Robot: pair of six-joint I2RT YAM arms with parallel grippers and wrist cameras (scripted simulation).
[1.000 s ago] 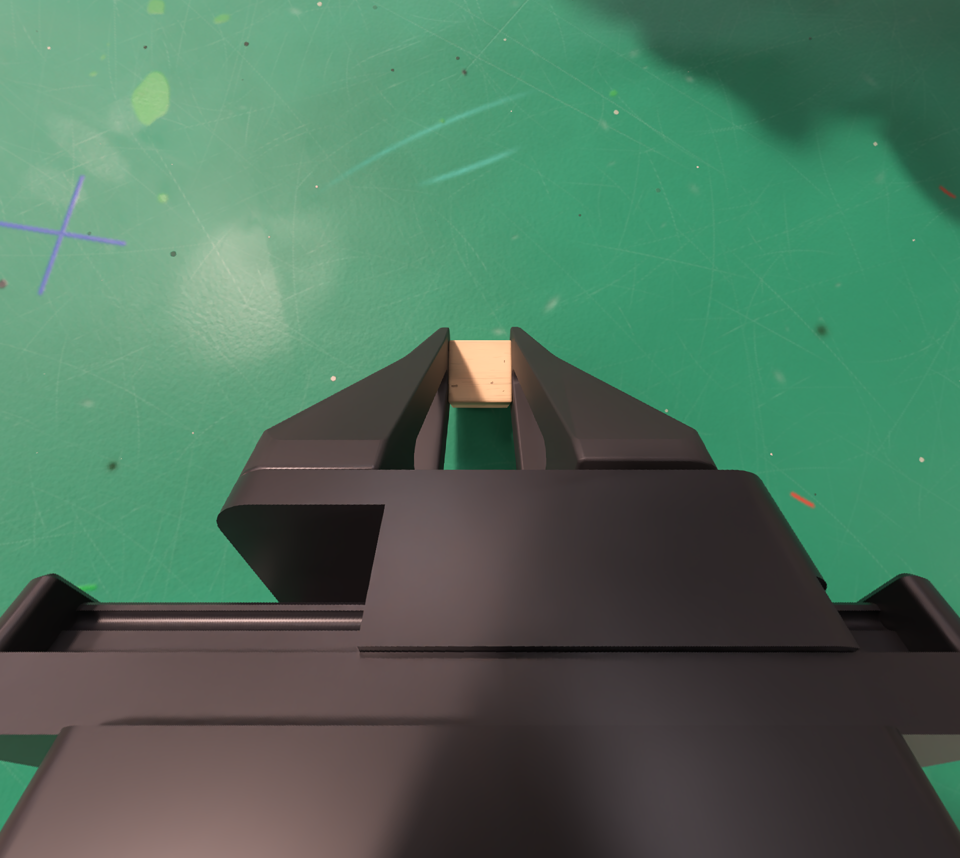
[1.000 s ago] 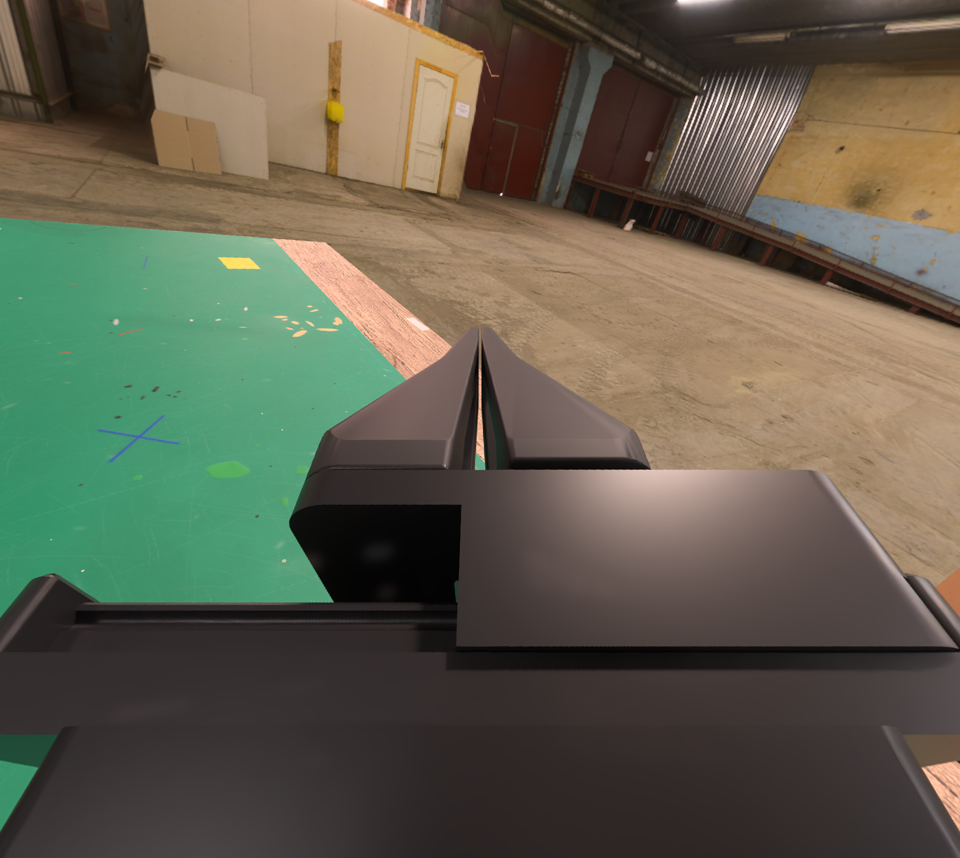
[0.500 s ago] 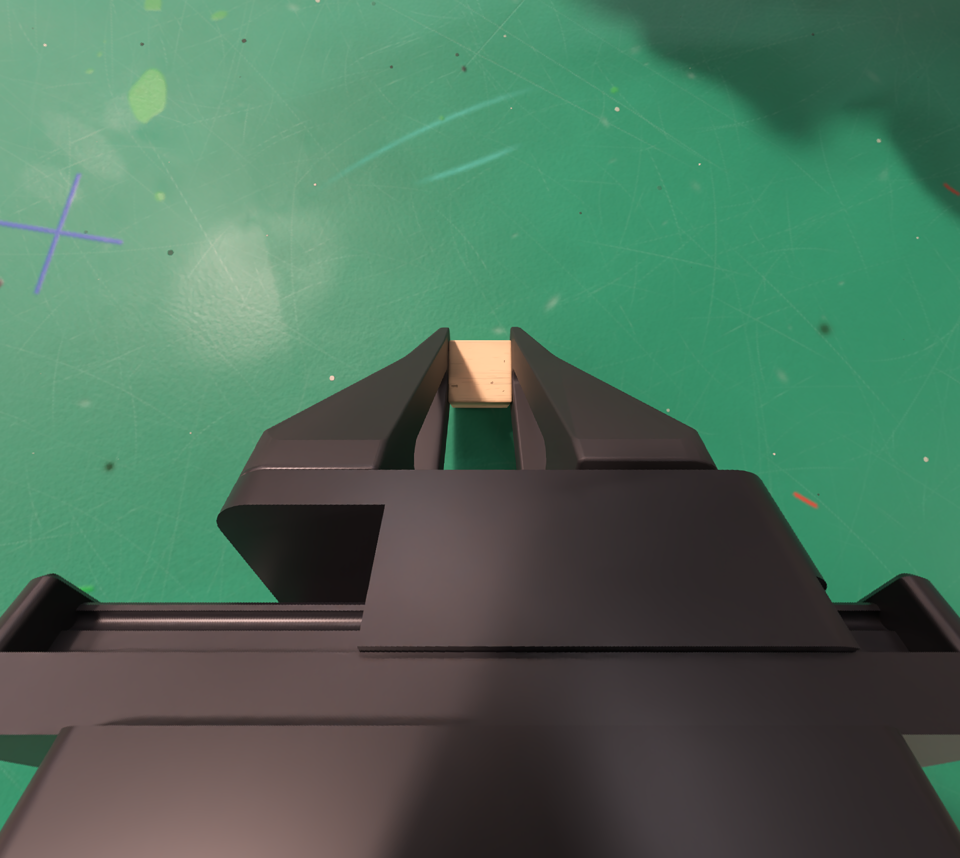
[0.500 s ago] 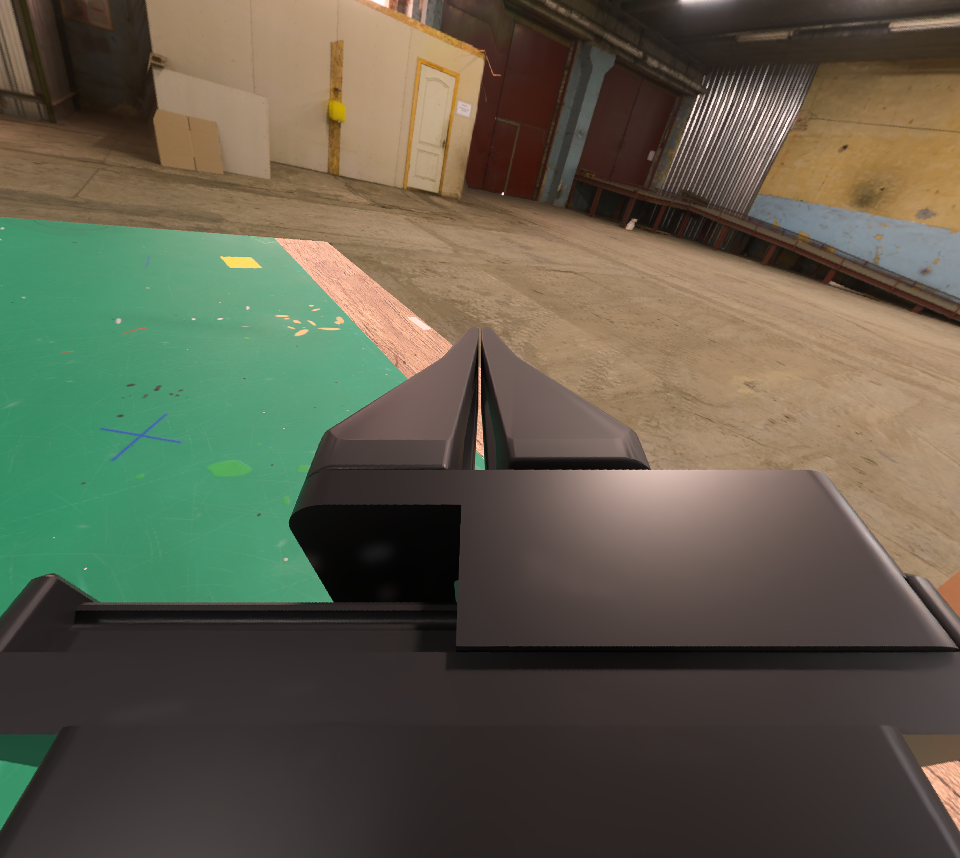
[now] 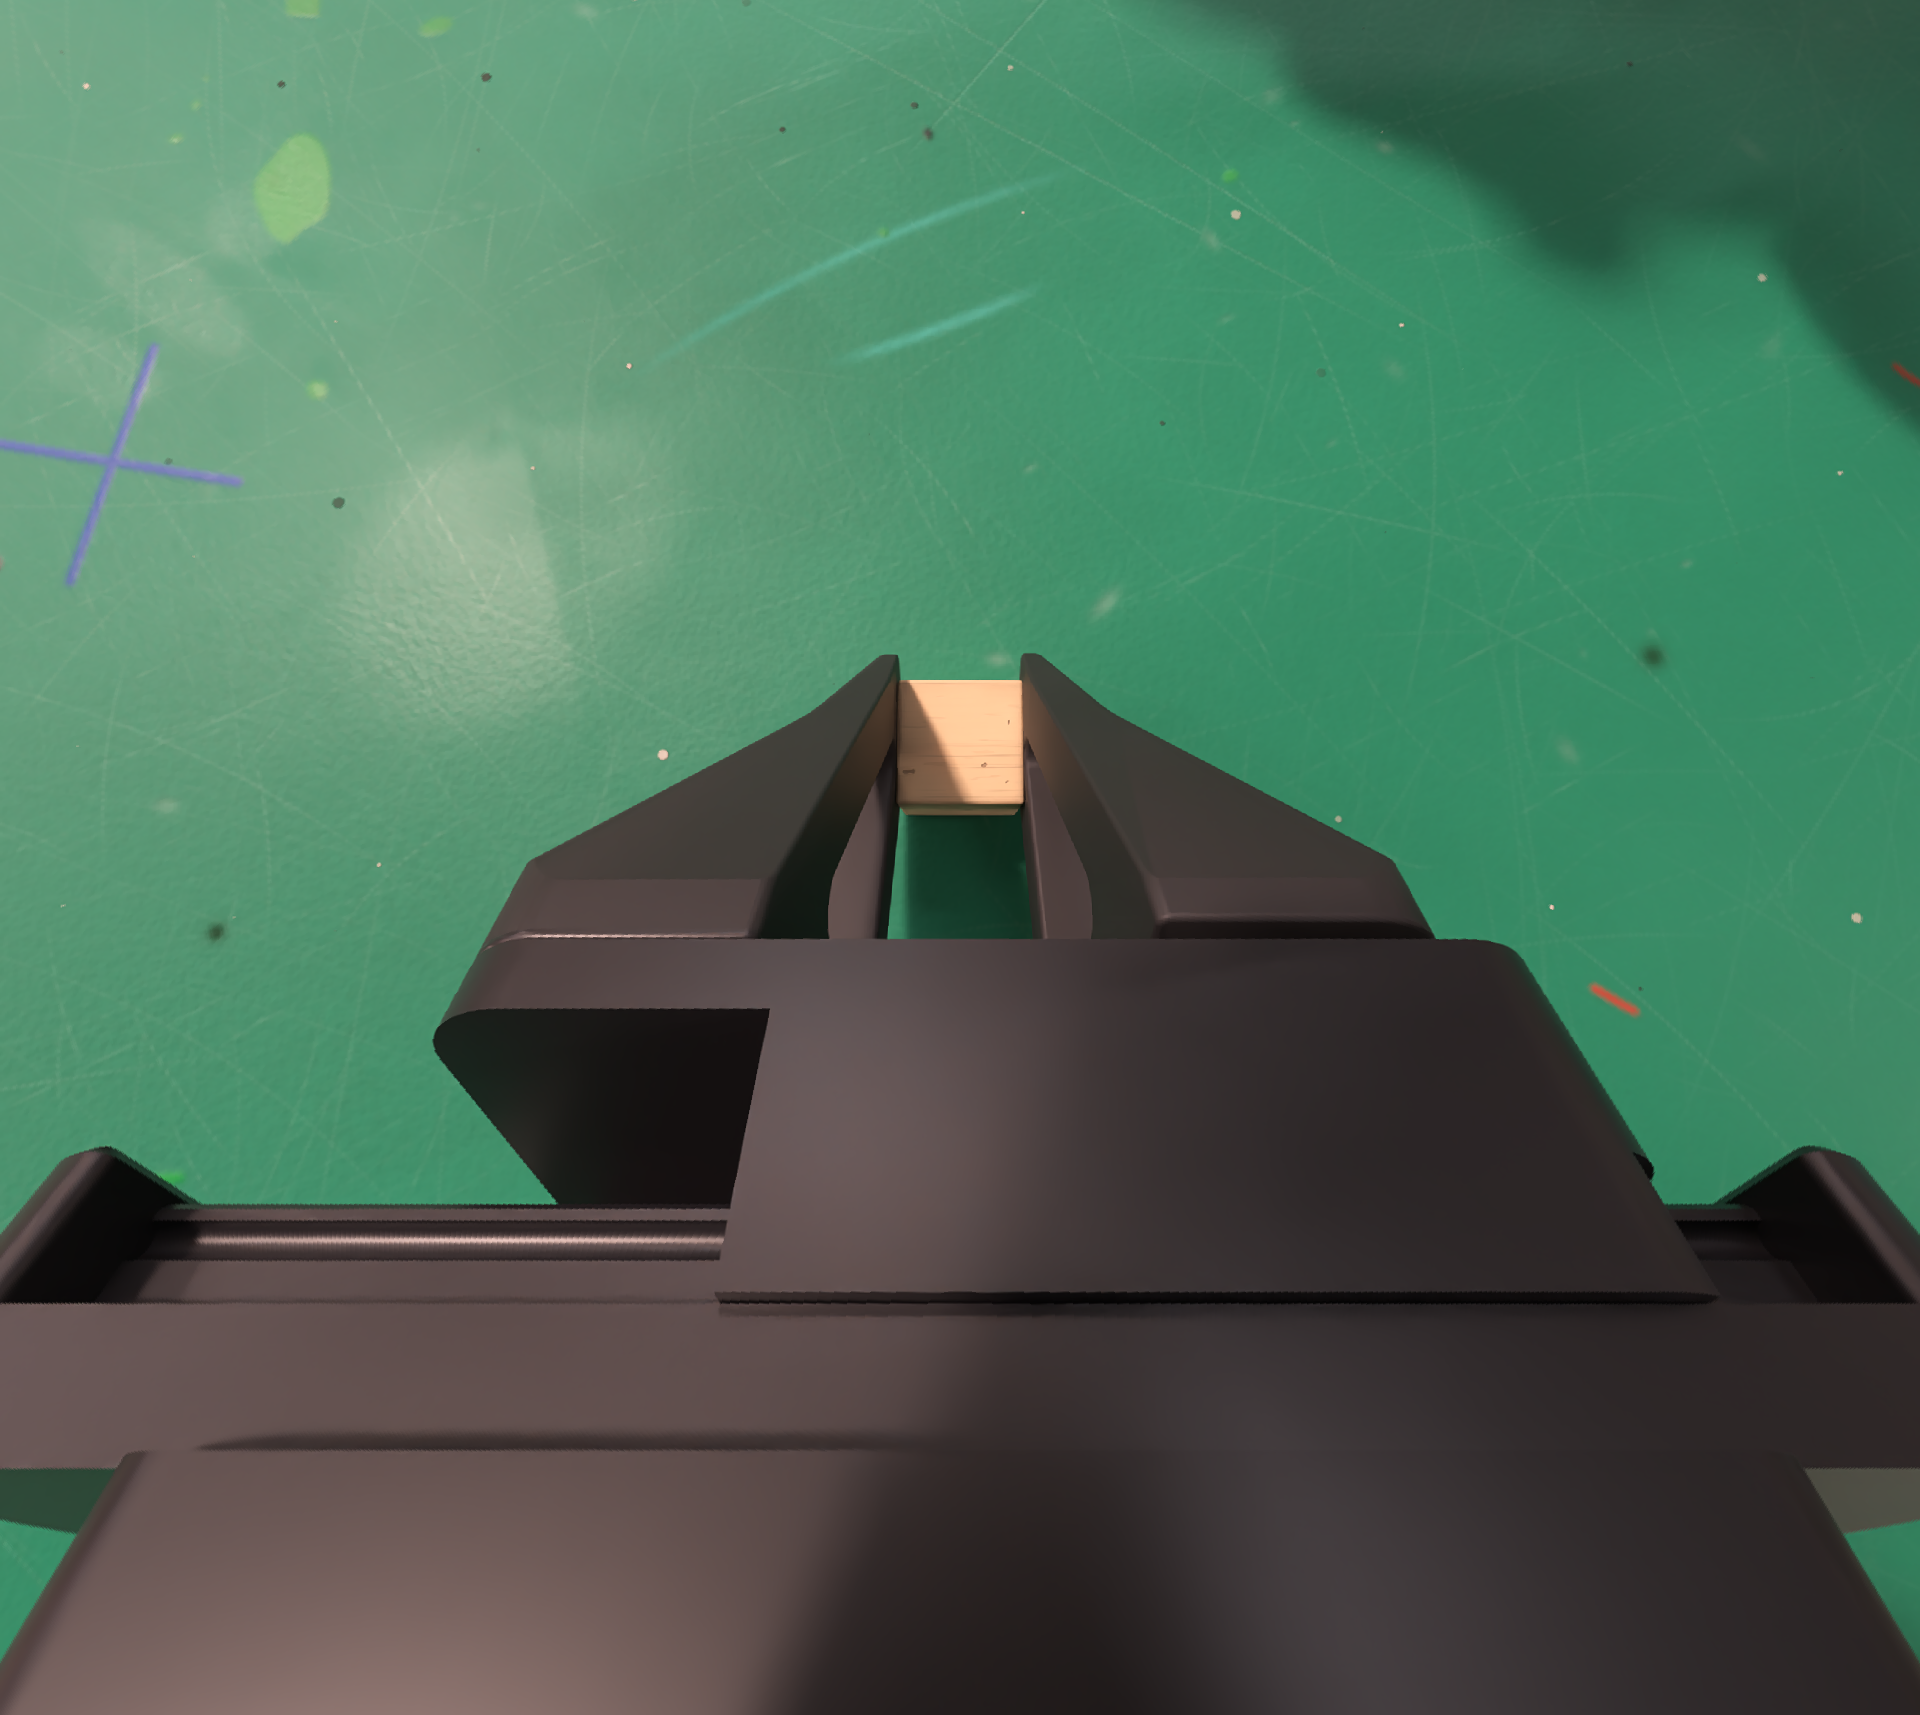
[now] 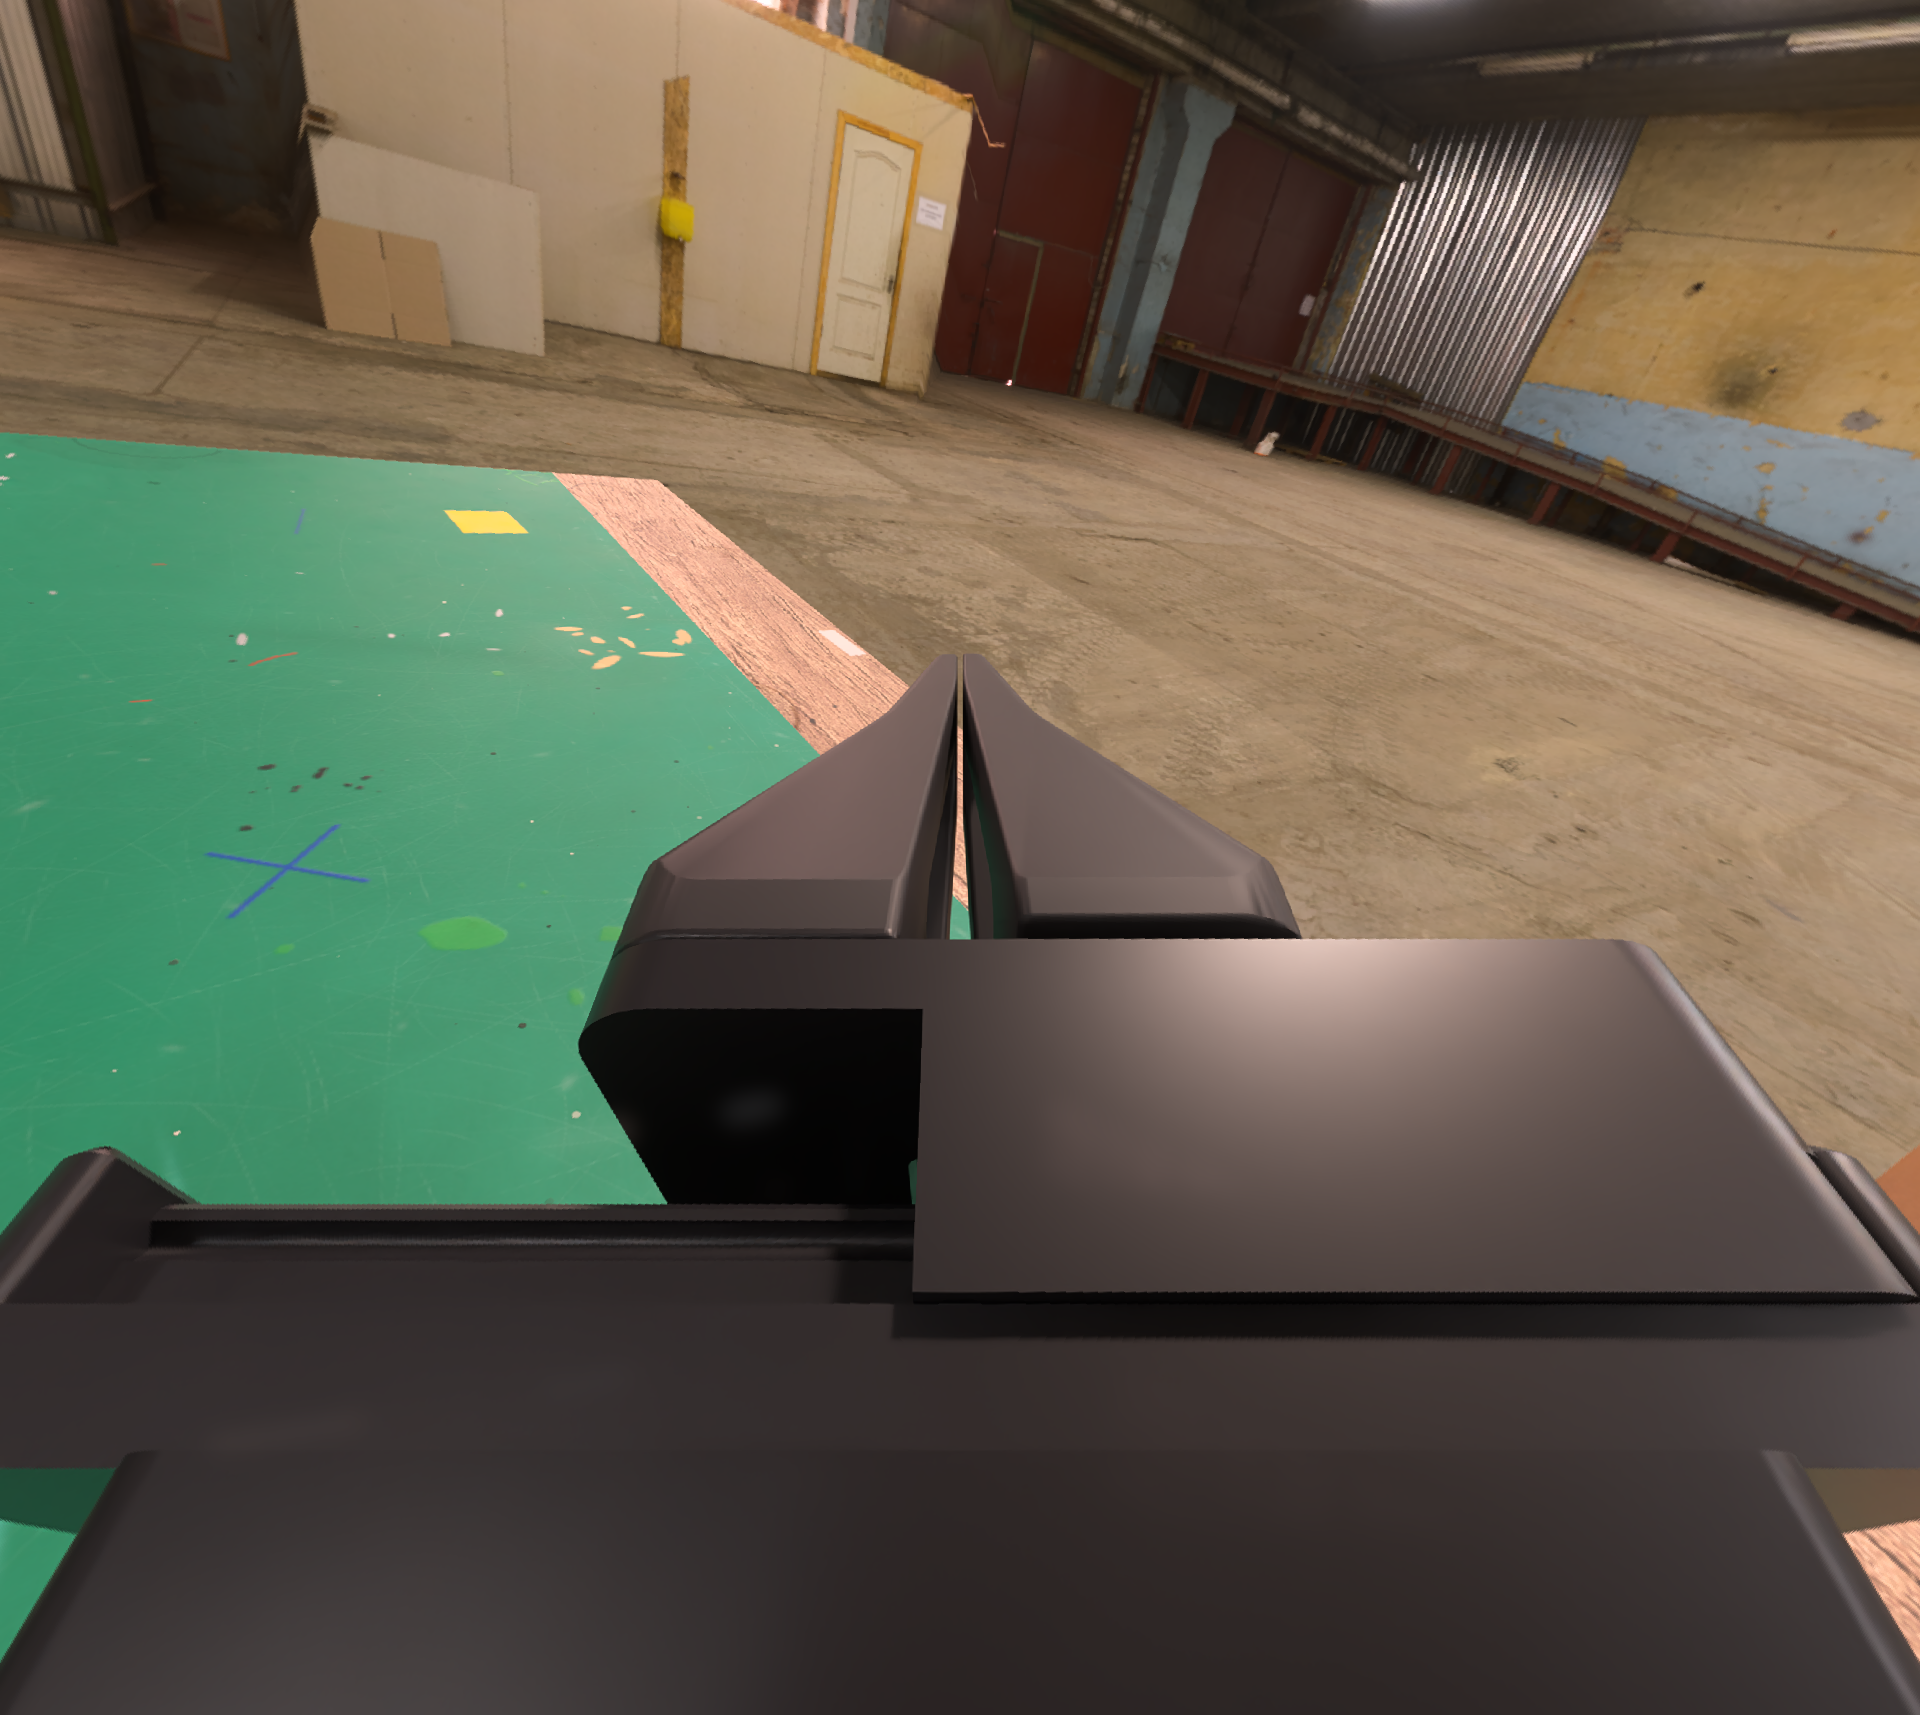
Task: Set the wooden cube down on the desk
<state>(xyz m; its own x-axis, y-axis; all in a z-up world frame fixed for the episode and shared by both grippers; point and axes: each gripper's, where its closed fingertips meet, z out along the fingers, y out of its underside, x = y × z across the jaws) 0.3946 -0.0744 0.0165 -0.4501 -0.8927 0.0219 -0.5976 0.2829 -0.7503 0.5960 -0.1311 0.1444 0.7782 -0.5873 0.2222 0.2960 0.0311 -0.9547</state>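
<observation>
Wooden cube (image 5: 958, 746) stays clamped in the left tool (image 5: 959, 678) above the green worktop (image 5: 1247, 522), barely shifted; right tool (image 6: 960, 678) idles, fingers together; lowering remains.

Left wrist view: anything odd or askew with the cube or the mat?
Nothing stands out. The wooden cube sits square between the left gripper fingers, not tilted. The green mat only shows scratches, specks and paint marks. The right gripper is shut and empty.

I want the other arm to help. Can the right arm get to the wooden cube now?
Probably not easily: the left tool already pinches the wooden cube on both sides, and the right tool is shut, pointing past the desk edge.
</observation>
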